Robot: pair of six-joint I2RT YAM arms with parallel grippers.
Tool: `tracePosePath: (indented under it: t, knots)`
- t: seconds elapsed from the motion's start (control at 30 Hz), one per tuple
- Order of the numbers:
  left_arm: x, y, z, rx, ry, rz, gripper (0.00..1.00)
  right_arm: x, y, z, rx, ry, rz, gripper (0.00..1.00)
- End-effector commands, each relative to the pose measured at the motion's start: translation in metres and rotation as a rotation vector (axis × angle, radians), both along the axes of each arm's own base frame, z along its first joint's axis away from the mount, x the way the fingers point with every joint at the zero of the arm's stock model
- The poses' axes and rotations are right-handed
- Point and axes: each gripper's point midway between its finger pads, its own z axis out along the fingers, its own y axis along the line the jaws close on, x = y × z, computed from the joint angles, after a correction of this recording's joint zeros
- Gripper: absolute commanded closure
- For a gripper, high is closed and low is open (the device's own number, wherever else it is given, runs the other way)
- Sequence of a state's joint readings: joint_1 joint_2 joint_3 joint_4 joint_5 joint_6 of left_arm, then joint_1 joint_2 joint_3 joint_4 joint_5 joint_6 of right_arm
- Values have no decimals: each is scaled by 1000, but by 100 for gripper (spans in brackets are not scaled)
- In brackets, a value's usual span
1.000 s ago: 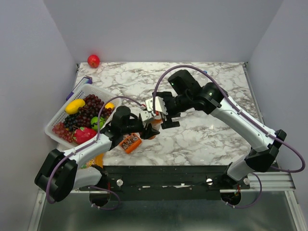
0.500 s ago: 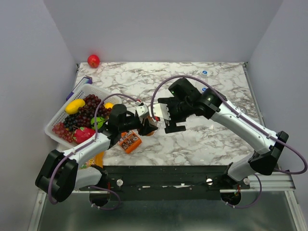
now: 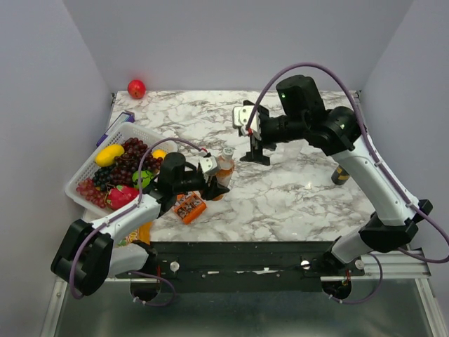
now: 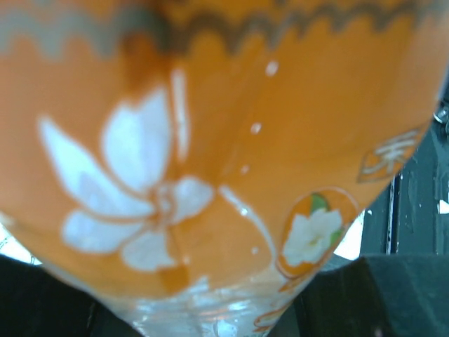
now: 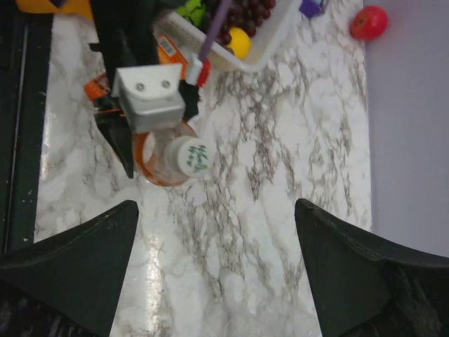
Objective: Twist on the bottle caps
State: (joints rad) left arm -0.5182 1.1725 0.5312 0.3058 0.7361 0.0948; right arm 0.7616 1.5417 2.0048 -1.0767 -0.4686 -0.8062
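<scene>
The orange bottle [image 3: 224, 170], with an orange flower label, is held upright above the marble table near the front middle. A whitish cap [image 3: 227, 152] sits on its neck. My left gripper [image 3: 214, 180] is shut on the bottle's body, and the label fills the left wrist view [image 4: 210, 140]. My right gripper [image 3: 255, 145] is open and empty, raised up and back-right of the bottle. The right wrist view looks down on the cap [image 5: 193, 156] and the bottle [image 5: 156, 167] between wide-open fingers [image 5: 70, 260]. The two clear bottles and the blue caps are hidden.
A white basket [image 3: 78, 175] of fruit sits at the left, also showing in the right wrist view [image 5: 270, 35]. An orange packet [image 3: 189, 208] lies by the front edge. A red ball [image 3: 136, 88] is at the back left, and a dark can [image 3: 340, 174] stands at the right.
My right gripper has lifted away from the bottle's top, up and to the back right. The whitish cap stays on the bottle. My left gripper still holds the bottle.
</scene>
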Motion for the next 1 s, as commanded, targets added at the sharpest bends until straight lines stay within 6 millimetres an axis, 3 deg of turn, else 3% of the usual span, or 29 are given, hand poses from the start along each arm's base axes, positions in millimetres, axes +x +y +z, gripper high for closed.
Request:
tracePosePath:
  t: [0.0,0.13,0.37,0.6,0.97]
  knots:
    - [-2,-2,6,2,-36,-38,100,-32,27,-19,-15,-5,210,0]
    - [-3,-2,8,5,-37,-51,100,-37,39,-27,-29,-45,256,0]
    - [-4,-5,13,-2,-36,-70,100,-28,45,-46,-83,-43,255,0]
    - [-3,-5,18,-15,-38,-66,100,-28,38,-63,-128,-29,245,0]
    - [13,-1,29,-80,2,28,100,-28,16,-80,-205,-23,184,0]
